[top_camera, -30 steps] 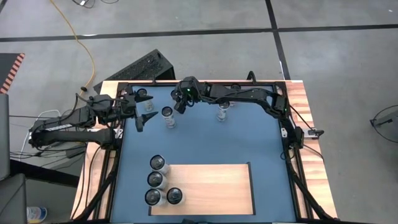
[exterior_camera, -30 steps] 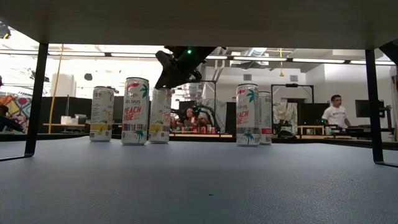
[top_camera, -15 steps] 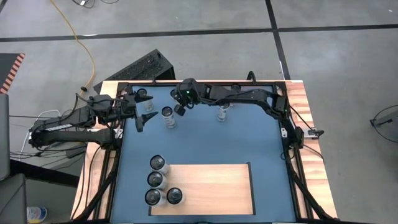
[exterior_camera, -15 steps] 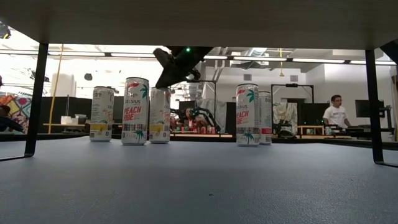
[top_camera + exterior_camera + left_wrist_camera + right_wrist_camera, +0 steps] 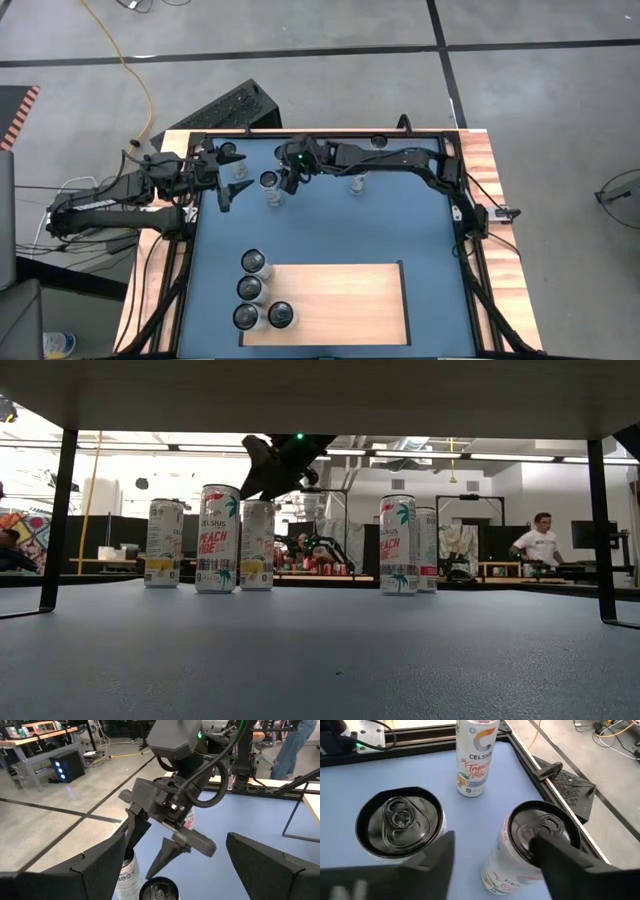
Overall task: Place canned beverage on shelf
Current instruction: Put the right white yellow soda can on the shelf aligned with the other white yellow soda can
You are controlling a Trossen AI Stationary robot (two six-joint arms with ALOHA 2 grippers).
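High view: right gripper open, empty, above upright can, just beside it; left gripper farther, open, idle.

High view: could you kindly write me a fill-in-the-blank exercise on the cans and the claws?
The cans clustered at the shelf's left edge number ___.
The right claw, near the back can, has its jaws ___.
The left claw holds ___.
Missing words: four; open; nothing.
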